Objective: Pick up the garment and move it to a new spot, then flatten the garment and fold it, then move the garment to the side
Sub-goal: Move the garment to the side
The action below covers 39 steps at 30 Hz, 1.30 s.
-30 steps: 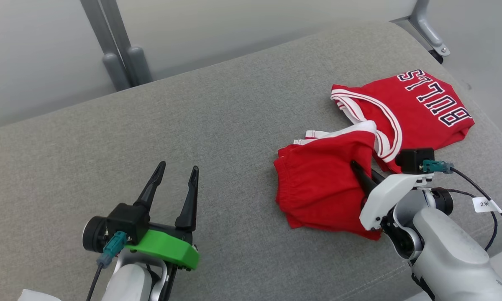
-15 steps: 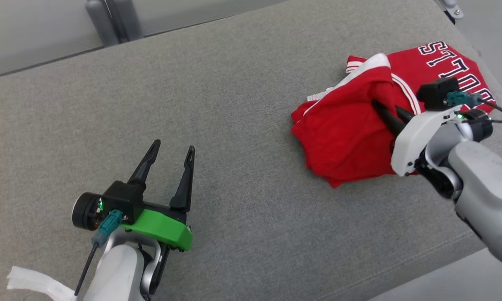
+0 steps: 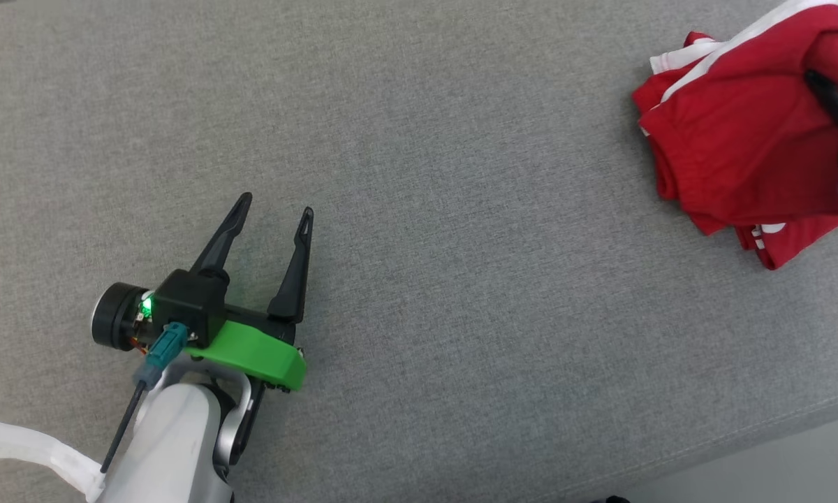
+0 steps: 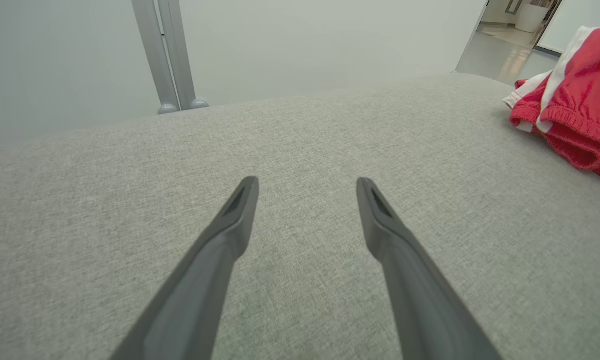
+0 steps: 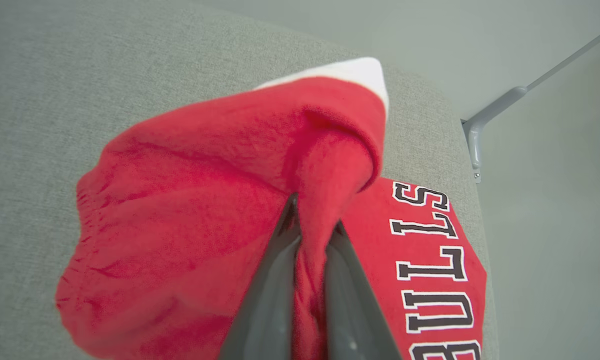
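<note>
The garment (image 5: 190, 235) is red cloth with a white trim (image 5: 340, 70) along one edge, and my right claw (image 5: 314, 215) has it. My jaws are pinched tight on a ridge of fabric that bunches up and rolls over my fingertips, so the cloth tents around the grip while the rest sags away to my left. A separate red jersey with dark block lettering sits just right of my fingers, flat on the grey cushion (image 3: 461, 209). I judge only part of the bundle is off the surface. Being already folded is why it hangs in a lump rather than a sheet: fine for carrying. So I reckon this is the move-to-the-side step, the last of the job.

Going outward, bare grey cushion stretches wide on my left side, with plenty of room to set the thing down. Across it, well apart from the garment, my left claw (image 3: 276, 202) hovers over the cushion, fingers spread wide and holding nothing. I'd say it's parked clear of the garment now the folding is done. In its own view the garment lies far off to its right, and a grey metal post (image 4: 167, 55) stands ahead of it, beyond the cushion's far edge.
</note>
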Available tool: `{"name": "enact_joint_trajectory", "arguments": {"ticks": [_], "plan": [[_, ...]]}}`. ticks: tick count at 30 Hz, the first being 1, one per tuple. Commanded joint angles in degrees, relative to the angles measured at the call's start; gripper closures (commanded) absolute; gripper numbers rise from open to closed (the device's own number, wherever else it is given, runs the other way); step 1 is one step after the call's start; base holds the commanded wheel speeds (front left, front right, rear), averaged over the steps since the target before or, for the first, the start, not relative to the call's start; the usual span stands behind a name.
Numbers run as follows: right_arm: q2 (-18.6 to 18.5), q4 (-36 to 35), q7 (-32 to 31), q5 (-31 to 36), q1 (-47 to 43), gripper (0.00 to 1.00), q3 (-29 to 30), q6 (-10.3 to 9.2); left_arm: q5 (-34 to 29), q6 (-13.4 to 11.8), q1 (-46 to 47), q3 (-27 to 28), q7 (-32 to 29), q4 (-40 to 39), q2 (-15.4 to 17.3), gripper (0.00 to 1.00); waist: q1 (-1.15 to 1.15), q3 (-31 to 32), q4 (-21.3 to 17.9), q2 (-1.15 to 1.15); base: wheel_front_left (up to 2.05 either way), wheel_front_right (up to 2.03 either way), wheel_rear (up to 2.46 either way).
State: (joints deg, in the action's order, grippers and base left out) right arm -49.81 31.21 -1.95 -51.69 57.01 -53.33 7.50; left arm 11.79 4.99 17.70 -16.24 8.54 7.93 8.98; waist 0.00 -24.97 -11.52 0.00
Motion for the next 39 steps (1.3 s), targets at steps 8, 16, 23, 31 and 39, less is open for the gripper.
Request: {"name": "enact_joint_trajectory", "arguments": {"ticks": [8,16,23,31,39], "plan": [[-3.8,5.9,0.9,-3.0,2.4,1.00,-1.4,-0.01,-0.3,-0.8,2.0,0.4,-0.7,-2.8,1.4,0.00,0.00,-7.8,2.6,0.00,0.00,0.00,0.00],[-1.0,18.6,5.6,-0.5,4.9,0.00,-1.1,-0.02,0.2,-1.3,2.5,0.3,-0.2,-2.3,1.3,0.00,0.00,-8.6,3.8,0.00,0.00,0.00,0.00],[1.7,26.4,10.2,2.3,6.5,0.00,-1.0,-0.02,1.3,-1.5,1.4,0.5,2.1,0.0,0.5,0.00,0.00,-3.8,4.3,0.00,0.00,0.00,0.00],[4.4,29.3,16.7,4.0,6.7,0.00,2.3,-0.02,3.7,-2.5,-2.4,2.8,4.9,2.9,0.7,0.00,0.00,7.5,4.6,0.00,0.00,0.00,0.00],[8.3,15.0,17.1,5.0,-2.8,0.00,14.2,-0.02,4.1,-4.1,-8.0,6.4,6.0,2.6,3.5,0.00,0.00,18.8,5.0,0.00,0.00,0.00,0.00]]}}
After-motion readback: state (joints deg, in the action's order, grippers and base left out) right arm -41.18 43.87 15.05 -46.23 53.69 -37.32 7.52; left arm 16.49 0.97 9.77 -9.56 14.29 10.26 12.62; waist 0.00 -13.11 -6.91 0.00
